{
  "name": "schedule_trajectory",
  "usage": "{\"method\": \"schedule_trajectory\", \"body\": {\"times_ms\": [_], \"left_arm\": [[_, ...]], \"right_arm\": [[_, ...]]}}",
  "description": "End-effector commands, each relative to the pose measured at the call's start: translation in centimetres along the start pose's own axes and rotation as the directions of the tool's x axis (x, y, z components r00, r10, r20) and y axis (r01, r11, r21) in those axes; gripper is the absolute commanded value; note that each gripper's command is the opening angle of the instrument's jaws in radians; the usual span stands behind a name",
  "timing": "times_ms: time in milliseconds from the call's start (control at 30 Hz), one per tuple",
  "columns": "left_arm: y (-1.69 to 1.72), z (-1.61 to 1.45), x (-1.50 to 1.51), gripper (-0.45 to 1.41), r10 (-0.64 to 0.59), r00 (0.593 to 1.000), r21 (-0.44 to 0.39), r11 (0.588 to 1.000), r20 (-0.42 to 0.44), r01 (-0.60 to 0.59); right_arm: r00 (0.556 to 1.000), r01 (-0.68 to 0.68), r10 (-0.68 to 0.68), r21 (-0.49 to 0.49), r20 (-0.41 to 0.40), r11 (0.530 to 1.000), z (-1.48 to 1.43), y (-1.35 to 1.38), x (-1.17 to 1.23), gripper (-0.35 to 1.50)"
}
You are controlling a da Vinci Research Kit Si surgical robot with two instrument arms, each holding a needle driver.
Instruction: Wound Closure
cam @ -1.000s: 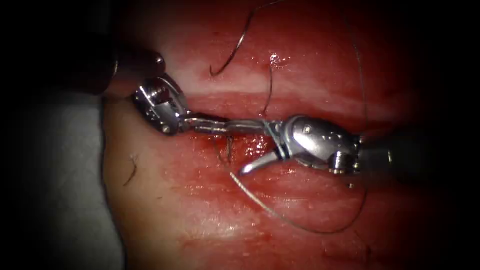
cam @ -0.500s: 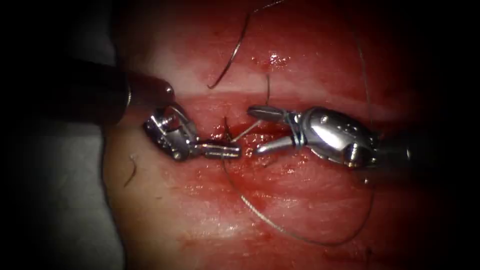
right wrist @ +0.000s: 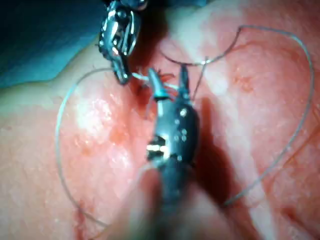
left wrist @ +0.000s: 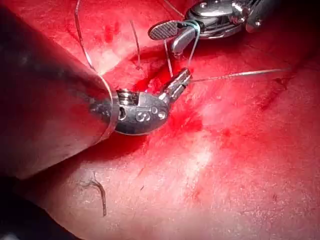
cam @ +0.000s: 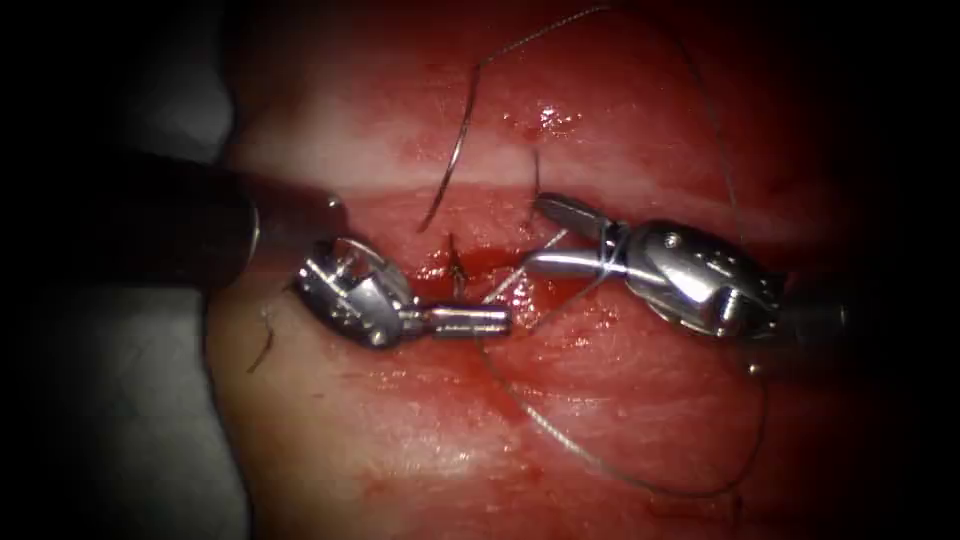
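Thread (cam: pixel 600 465) clenched in left end effector (cam: pixel 498 320), wrapped round released right end effector (cam: pixel 542 236); needle position unclear.

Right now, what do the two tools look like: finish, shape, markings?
Both end effectors are polished silver metal on dark cylindrical shafts. Left end effector: rounded wrist housing stamped "3", thin cable at its base. Right end effector: bulbous riveted housing, finely cross-hatched jaw face.
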Motion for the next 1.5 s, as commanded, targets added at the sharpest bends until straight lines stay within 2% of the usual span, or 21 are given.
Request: {"method": "schedule_trajectory", "body": {"times_ms": [33,267,400,533,633,833,900,1167,1233,1267,1333,1433,1500], "left_arm": [[0.11,0.09,-0.05,-0.45,-0.007,1.000,-0.002,1.000,0.012,0.007],[0.03,0.24,-0.12,-0.45,-0.030,0.997,0.021,0.999,0.067,0.029],[-0.01,0.23,-0.15,-0.45,-0.039,0.995,0.024,0.999,0.087,0.037],[-0.02,0.21,-0.17,-0.45,-0.047,0.993,0.025,0.999,0.105,0.045],[-0.03,0.20,-0.17,-0.45,-0.048,0.993,0.029,0.999,0.110,0.046],[-0.02,0.18,-0.17,-0.45,-0.050,0.992,0.031,0.998,0.114,0.046],[-0.03,0.17,-0.17,-0.45,-0.050,0.992,0.033,0.998,0.116,0.047],[-0.04,0.15,-0.17,-0.45,-0.064,0.991,0.035,0.998,0.118,0.060],[-0.05,0.14,-0.17,-0.45,-0.065,0.991,0.036,0.997,0.118,0.062],[-0.06,0.13,-0.16,-0.45,-0.066,0.991,0.036,0.997,0.118,0.062],[-0.09,0.10,-0.16,-0.45,-0.069,0.991,0.036,0.997,0.117,0.065],[-0.12,0.06,-0.14,-0.45,-0.072,0.991,0.037,0.997,0.115,0.069],[-0.16,0.03,-0.14,-0.45,-0.081,0.990,0.037,0.996,0.113,0.077]], "right_arm": [[1.000,-0.008,0.008,-0.022,0.009,1.000,-0.01,0.00,-0.11,0.42],[0.998,0.000,0.006,-0.114,0.055,0.993,0.03,0.12,-0.13,0.49],[0.996,0.010,0.003,-0.152,0.085,0.988,0.11,0.18,-0.15,0.63],[0.991,0.026,-0.001,-0.194,0.132,0.981,0.24,0.23,-0.21,0.88],[0.989,0.034,-0.005,-0.200,0.146,0.979,0.35,0.24,-0.27,0.99],[0.989,0.031,-0.002,-0.201,0.145,0.979,0.42,0.22,-0.26,1.01],[0.989,0.027,0.002,-0.202,0.145,0.979,0.42,0.19,-0.22,0.93],[0.990,0.027,0.003,-0.211,0.140,0.977,0.51,0.20,-0.23,0.84],[0.990,0.028,0.003,-0.221,0.140,0.975,0.54,0.20,-0.23,0.76],[0.990,0.029,0.004,-0.228,0.143,0.973,0.55,0.20,-0.23,0.63],[0.989,0.031,0.007,-0.247,0.151,0.968,0.57,0.19,-0.23,0.19],[0.986,0.035,0.012,-0.281,0.164,0.959,0.61,0.16,-0.24,-0.35],[0.984,0.039,0.018,-0.312,0.178,0.949,0.61,0.11,-0.25,-0.35]]}}
